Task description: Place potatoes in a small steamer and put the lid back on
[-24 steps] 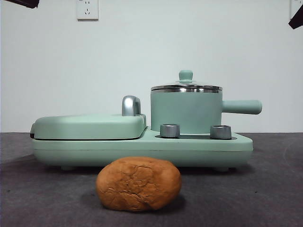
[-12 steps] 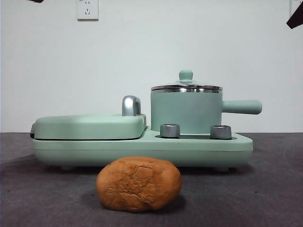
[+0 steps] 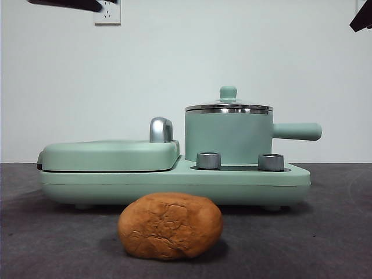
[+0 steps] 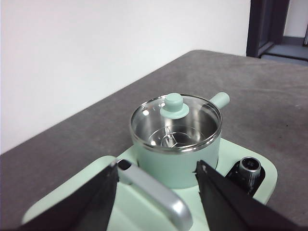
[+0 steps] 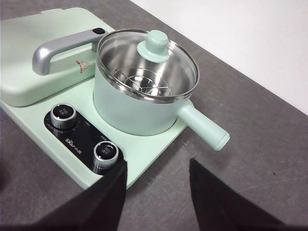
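The potato (image 3: 170, 226) is lying on the table (image 3: 325, 244) near its front edge, just in front of the cooker base (image 3: 174, 185) and apart from it; it is not being touched by anything. The steamer (image 3: 228, 138) is sitting on the base's right end, its handle (image 3: 296, 131) pointing right. The lid (image 5: 154, 53) is resting on the steamer's rim, knob (image 4: 173, 105) up, and only a steel rack is being shown through the glass. Nothing of the task is judged to be done: the lid is to be lifted off, the potato put in, and the lid put back.

The left gripper (image 4: 156, 175) is being held above the griddle cover (image 3: 110, 154), jaws apart and empty, facing the steamer across the cover's chrome handle (image 4: 154, 195). The right gripper (image 5: 158, 168) is being held above the table beside the two dials (image 5: 84, 134), jaws apart and empty.

The closed lid is standing in the way of the potato; the chrome handle is lying between the left gripper and the knob.
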You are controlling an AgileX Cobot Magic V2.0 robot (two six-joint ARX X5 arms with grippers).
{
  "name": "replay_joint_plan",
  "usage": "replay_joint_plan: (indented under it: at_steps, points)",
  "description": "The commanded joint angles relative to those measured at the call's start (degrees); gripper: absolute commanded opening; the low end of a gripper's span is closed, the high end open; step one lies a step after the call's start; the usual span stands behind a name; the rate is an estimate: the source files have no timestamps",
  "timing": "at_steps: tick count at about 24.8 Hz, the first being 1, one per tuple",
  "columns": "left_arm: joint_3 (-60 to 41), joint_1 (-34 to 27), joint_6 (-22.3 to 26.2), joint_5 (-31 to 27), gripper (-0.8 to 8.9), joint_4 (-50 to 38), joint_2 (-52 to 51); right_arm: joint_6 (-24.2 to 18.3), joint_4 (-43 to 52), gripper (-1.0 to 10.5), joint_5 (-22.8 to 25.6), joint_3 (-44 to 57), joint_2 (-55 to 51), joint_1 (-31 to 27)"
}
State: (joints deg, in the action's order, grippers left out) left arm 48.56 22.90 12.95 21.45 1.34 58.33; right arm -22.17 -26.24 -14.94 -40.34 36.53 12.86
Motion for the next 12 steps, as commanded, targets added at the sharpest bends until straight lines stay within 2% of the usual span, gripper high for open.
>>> replay_joint_plan:
  at_steps: [1,8,12]
  points:
    - [4.02,1.81,-0.59,-0.74,2.52,-1.27,5.51,2.73,0.72,2.1,-0.04,-0.98,0.37,0.31]
    - [14.56,4.33,-0.48,-0.74,2.52,-1.31,19.61,6.27,0.85,2.1,-0.07,-0.98,0.37,0.31]
    - [21.53,5.84,0.11,-0.74,2.52,-1.2,27.56,10.38,2.01,2.1,-0.07,-0.98,0.37,0.31]
